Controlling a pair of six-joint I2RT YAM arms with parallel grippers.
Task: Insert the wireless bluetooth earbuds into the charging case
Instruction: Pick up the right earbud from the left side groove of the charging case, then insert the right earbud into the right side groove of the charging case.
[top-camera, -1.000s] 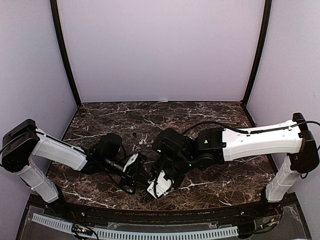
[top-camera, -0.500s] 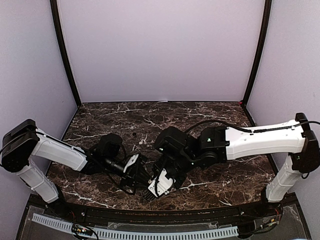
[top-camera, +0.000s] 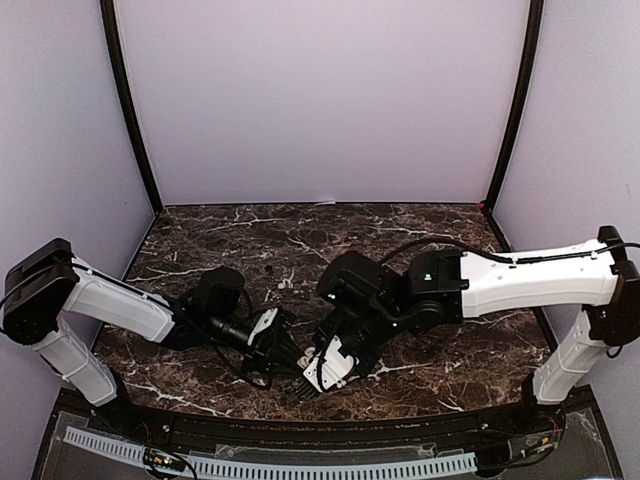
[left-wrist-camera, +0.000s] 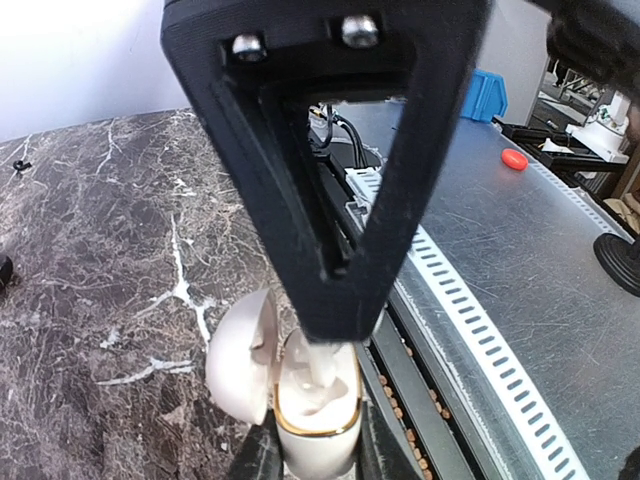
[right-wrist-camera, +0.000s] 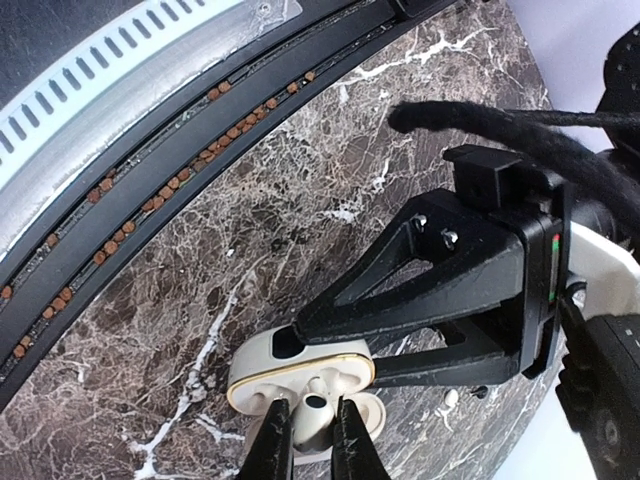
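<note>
The white charging case (left-wrist-camera: 318, 428) with a gold rim stands open, its lid (left-wrist-camera: 238, 362) swung to the left. My left gripper (left-wrist-camera: 314, 458) is shut on the case's body, low above the table near the front edge. My right gripper (right-wrist-camera: 308, 446) is shut on a glossy white earbud (right-wrist-camera: 313, 422) and holds it at the open top of the case (right-wrist-camera: 290, 372). In the left wrist view the earbud's stem (left-wrist-camera: 326, 368) reaches into a well. In the top view both grippers, left (top-camera: 288, 358) and right (top-camera: 308, 384), meet and hide the case.
A tiny white bud (right-wrist-camera: 451, 398) and a small black piece (right-wrist-camera: 481, 392) lie on the marble beyond the case. The table's front edge with a slotted metal rail (left-wrist-camera: 470, 300) runs just beside the case. The left gripper's black fingers (right-wrist-camera: 430, 270) hold the case.
My right arm has shifted slightly to the right, with its gripper still over the case. The left arm has stayed in place.
</note>
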